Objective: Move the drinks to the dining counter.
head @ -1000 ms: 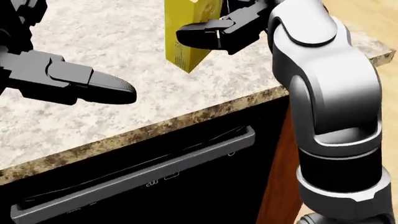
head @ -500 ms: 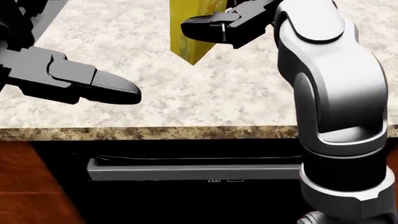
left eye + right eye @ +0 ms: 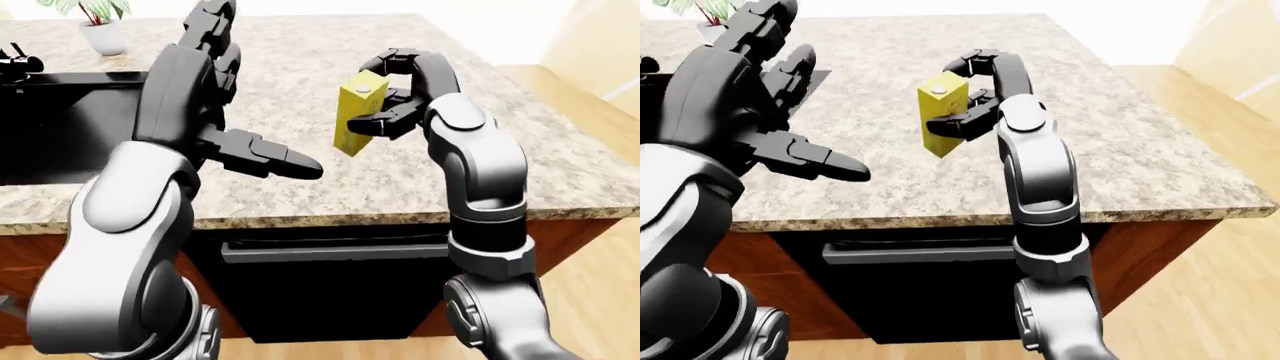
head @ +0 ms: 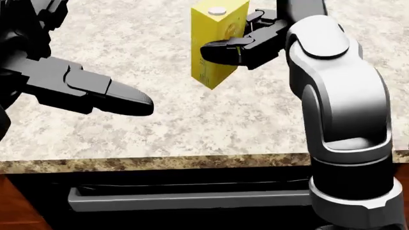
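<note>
A yellow drink carton (image 4: 214, 43) with a small round cap on top is gripped by my right hand (image 4: 233, 45). Its black fingers close round the carton's right side. The carton leans slightly over the speckled granite counter (image 4: 192, 124); I cannot tell whether its lower corner touches the stone. My left hand (image 4: 96, 91) is open at the left of the head view. Its fingers (image 3: 285, 157) point right toward the carton, about a hand's width short of it, with nothing in them.
A black dishwasher with a grey bar handle (image 4: 192, 200) sits under the counter edge. A dark sink or cooktop (image 3: 60, 112) lies at the left of the counter, with a potted plant (image 3: 100, 34) beyond it. Wooden floor (image 3: 600, 285) shows at the right.
The whole picture has swung: the counter edge went from diagonal to level, so the camera moved. The carton now sits lower in view with its top showing, still in my right hand.
</note>
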`<state>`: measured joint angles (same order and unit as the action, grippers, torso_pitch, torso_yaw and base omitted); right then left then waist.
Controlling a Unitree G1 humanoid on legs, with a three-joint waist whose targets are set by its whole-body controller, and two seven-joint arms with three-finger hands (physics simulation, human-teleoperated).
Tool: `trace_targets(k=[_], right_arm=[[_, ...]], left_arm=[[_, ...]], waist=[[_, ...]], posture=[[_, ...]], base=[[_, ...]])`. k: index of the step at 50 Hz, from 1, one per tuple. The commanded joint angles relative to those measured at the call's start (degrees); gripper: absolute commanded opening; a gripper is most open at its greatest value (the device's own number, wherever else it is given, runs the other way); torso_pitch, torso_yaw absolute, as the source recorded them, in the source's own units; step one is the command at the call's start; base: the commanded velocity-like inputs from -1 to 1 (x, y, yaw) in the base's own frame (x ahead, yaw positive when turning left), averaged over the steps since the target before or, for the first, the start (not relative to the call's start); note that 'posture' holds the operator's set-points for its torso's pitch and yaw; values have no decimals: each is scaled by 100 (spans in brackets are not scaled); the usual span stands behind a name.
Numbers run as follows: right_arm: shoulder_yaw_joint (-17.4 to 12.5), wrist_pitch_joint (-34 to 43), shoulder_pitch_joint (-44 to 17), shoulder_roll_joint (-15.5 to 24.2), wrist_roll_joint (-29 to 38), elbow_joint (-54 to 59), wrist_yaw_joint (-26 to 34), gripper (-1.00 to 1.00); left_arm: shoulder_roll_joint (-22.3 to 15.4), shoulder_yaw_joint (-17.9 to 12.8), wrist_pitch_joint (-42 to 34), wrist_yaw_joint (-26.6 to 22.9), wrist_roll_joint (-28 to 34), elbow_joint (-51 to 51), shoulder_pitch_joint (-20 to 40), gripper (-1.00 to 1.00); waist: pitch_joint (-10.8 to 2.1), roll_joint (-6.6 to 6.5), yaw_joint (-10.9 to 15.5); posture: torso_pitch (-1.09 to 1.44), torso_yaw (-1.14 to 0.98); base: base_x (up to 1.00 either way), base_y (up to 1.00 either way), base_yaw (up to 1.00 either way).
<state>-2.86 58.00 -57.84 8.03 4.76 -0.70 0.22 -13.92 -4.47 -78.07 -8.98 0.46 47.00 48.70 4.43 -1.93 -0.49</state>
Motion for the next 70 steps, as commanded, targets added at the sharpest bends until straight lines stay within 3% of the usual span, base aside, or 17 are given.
trace_targets(k=[1, 3, 4, 5, 9, 14, 17, 26, 42, 70], right_arm=[[-11, -430, -377, 23, -21, -431, 4, -100], [-1, -453, -366, 21, -18, -413, 10, -100], [6, -454, -360, 23, -13, -421, 17, -100], [-4, -470, -358, 13, -20, -412, 19, -100], [20, -469, -356, -25, -18, -378, 10, -100], [61, -615, -269, -63, 24, -261, 15, -100], [75, -671, -254, -86, 52, -177, 34, -100], [81, -1024, -149, -153, 168, 434, 48, -100], [27, -1474, 38, -116, 268, 1167, -87, -100], [0, -1900, 119, -103, 273, 1838, -239, -100]], left_arm=[[-51, -94, 330, 85, 112, 119, 154, 100], [-44, -88, 312, 84, 118, 127, 168, 100], [-45, -87, 310, 82, 122, 127, 170, 100], [-49, -91, 299, 76, 125, 135, 175, 100], [-59, -117, 283, 58, 128, 158, 168, 100], [-55, -120, 310, 54, 130, 146, 149, 100], [-59, -119, 280, 56, 132, 163, 161, 100], [-66, -129, 329, 47, 136, 110, 159, 100], [-69, -134, 311, 35, 129, 125, 167, 100], [-35, -100, 343, 42, 161, 140, 98, 100]], waist=[[-194, -5, 24], [-158, -166, -33], [-276, -118, -71], [-254, -40, -61], [-243, -59, -86], [-179, 255, -7], [-283, 183, 45], [-283, 133, 24], [-235, 186, 68], [-286, 179, 97]], posture=[[0, 0], [0, 0], [0, 0], [0, 0], [0, 0], [0, 0], [0, 0], [0, 0], [0, 0], [0, 0]], base=[[36, 0, 0], [14, 0, 0], [0, 0, 0], [0, 0, 0], [0, 0, 0], [0, 0, 0], [0, 0, 0], [0, 0, 0], [0, 0, 0], [0, 0, 0]])
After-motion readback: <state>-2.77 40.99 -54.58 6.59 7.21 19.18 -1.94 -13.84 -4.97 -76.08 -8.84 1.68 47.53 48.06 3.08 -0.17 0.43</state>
